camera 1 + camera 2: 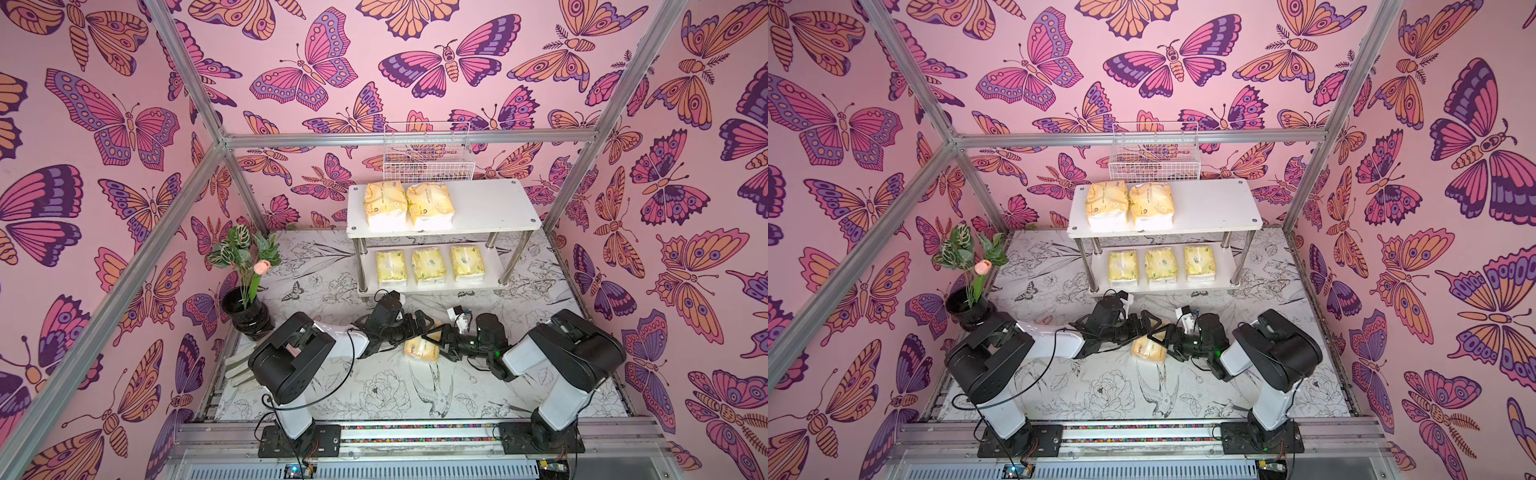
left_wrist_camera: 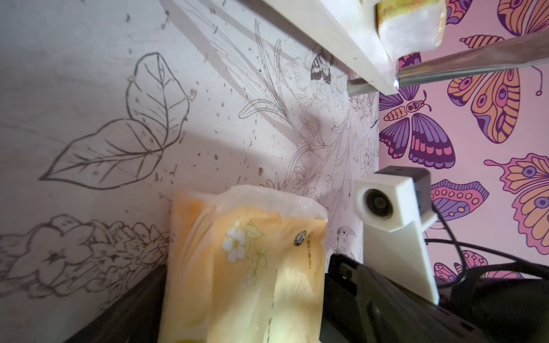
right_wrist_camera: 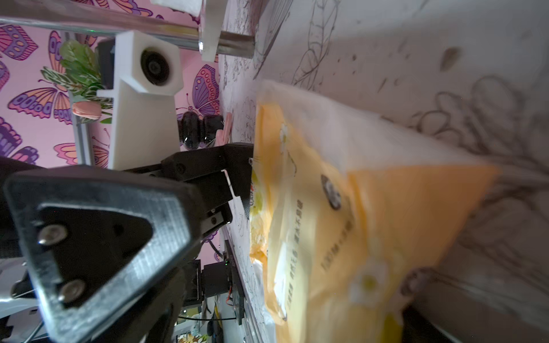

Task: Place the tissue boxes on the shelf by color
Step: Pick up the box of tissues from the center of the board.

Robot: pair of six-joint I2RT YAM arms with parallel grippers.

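Overhead pair; close wrist views share pack [image 2: 243, 267].

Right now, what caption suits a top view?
Left gripper and right gripper flank the orange pack; five others occupy the shelf.

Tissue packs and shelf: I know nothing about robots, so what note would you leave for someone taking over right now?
Left gripper: fingers against the sixth pack, an orange one down at the table; whether it grips is unclear.
Right gripper: open, jaws wide around that same pack.
Shelf: two orange packs on the top board, three pale yellow packs on the lower board.
Done: five sorted.
Left: get the sixth pack onto the top board beside the orange ones.
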